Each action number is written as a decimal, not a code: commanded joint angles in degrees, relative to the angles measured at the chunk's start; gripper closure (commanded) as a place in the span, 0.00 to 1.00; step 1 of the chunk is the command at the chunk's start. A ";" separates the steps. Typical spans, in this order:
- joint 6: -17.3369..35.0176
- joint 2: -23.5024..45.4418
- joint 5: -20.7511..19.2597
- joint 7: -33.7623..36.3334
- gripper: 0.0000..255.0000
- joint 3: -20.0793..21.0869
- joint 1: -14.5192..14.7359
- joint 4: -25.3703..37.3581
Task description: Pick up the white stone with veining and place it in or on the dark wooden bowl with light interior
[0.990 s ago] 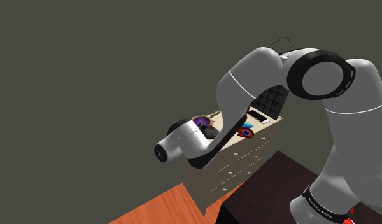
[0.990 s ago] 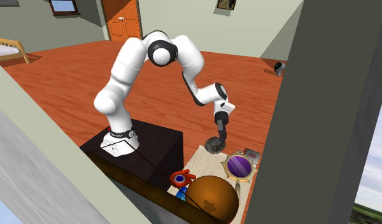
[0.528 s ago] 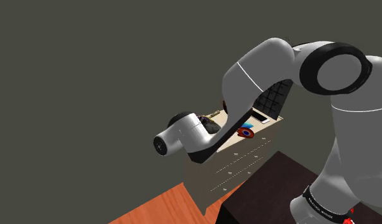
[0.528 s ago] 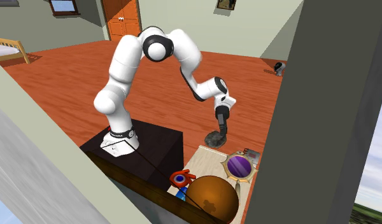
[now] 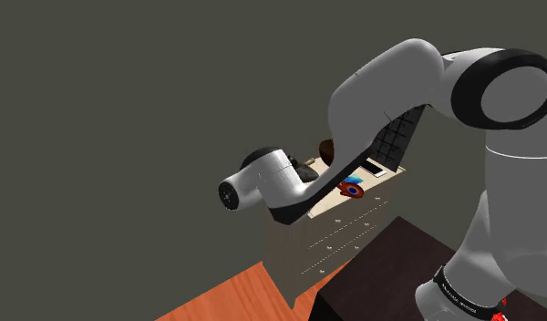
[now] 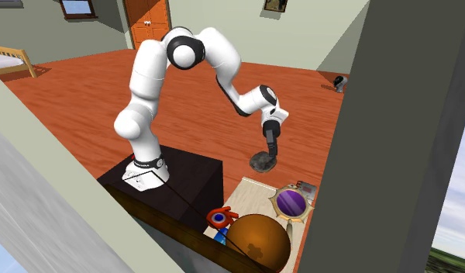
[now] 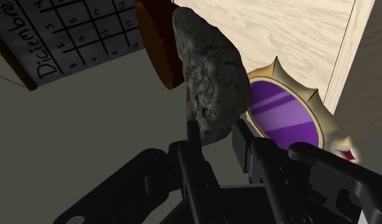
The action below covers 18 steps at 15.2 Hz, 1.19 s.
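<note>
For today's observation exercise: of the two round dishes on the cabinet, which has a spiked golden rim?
The purple dish, with golden points all round its edge; the brown bowl beside it is plain, with no points.

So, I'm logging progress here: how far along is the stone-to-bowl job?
Done: the grey stone is clasped in the hand and hangs clear of the dresser top. In hand: the carry toward the brown bowl. Left: get above the bowl and release; the stone is not in it yet.
</note>
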 commanded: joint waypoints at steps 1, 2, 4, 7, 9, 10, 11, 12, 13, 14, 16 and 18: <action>-0.36 -1.10 0.23 -1.03 1.00 0.12 -0.07 0.01; -0.53 -1.66 0.35 -1.51 1.00 0.19 -0.10 -0.02; -0.87 -2.77 0.58 -2.50 1.00 0.31 -0.17 -0.04; -1.40 -4.37 0.91 -4.01 1.00 0.48 -0.25 0.01; -1.68 -5.17 1.07 -4.78 1.00 0.56 -0.29 0.06; -0.38 -6.10 0.44 -5.03 1.00 0.03 -1.25 -1.21; 0.92 -6.99 -0.24 -5.29 1.00 -0.52 -2.20 -2.40; 2.22 -7.84 -0.94 -5.55 1.00 -1.09 -3.14 -3.52; 3.51 -8.63 -1.68 -5.82 1.00 -1.69 -4.07 -4.56; 4.79 -9.36 -2.46 -6.09 1.00 -2.31 -5.00 -5.53; 7.35 -10.68 -4.10 -6.64 1.00 -3.63 -6.82 -7.24; 9.88 -11.78 -5.86 -7.19 1.00 -5.01 -8.63 -8.63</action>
